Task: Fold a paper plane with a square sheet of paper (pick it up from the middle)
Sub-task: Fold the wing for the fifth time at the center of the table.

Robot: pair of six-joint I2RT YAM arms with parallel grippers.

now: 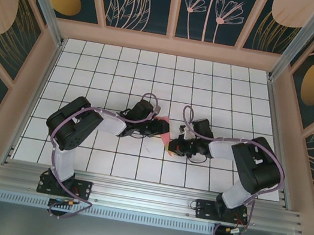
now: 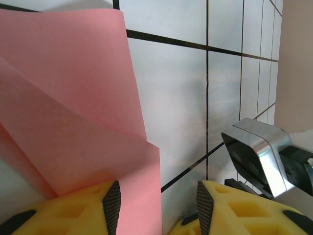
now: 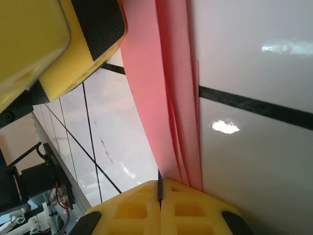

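pink paper [image 3: 166, 98] (folded, layered) under the tips of the closed right jaws, stretching lengthwise straight ahead; left jaws apart, its edge between them.

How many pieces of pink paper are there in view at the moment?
1: the folded square sheet of paper, between the left gripper and the right gripper, its closed tips over one end of it. The arms could be hiding a scrap.
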